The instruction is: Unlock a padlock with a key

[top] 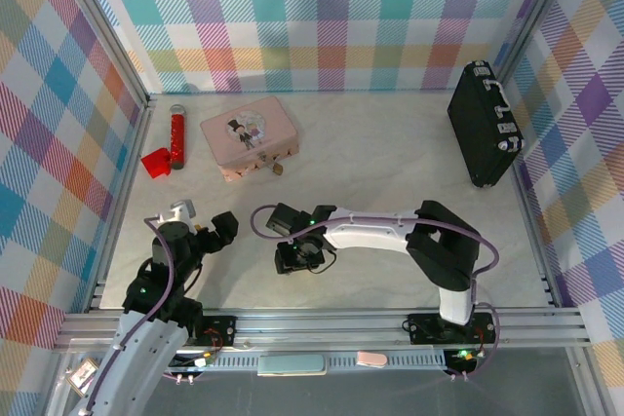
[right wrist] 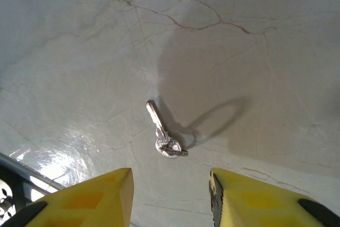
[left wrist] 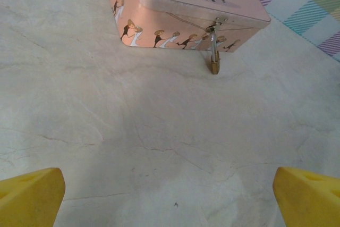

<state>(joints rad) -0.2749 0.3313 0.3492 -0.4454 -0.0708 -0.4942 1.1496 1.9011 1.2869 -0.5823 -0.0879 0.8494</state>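
Tabletop (top: 390, 143), seen from above, carries a pink box (top: 249, 133) at the far left. A red tube (top: 178, 135) lies just beside it and a black case (top: 485, 124) stands well apart at the far right. I can make out the padlock (top: 279, 169) as a small speck at the box's near edge. My left gripper (top: 203, 218) sits near its base, and my right gripper (top: 290, 239) reaches across to the middle of the table, pointing down.

On the left wrist camera the padlock (left wrist: 214, 59) hangs by its shackle from the clasp on the front wall of the pink box (left wrist: 180, 3), brass body lowest. The left gripper (left wrist: 170, 200) is spread wide and holds nothing.

On the right wrist camera the key (right wrist: 162, 131) lies flat on the table, blade pointing away. It is just ahead of the right gripper (right wrist: 171, 195), whose yellow fingers (right wrist: 95, 200) stand apart with nothing between them.
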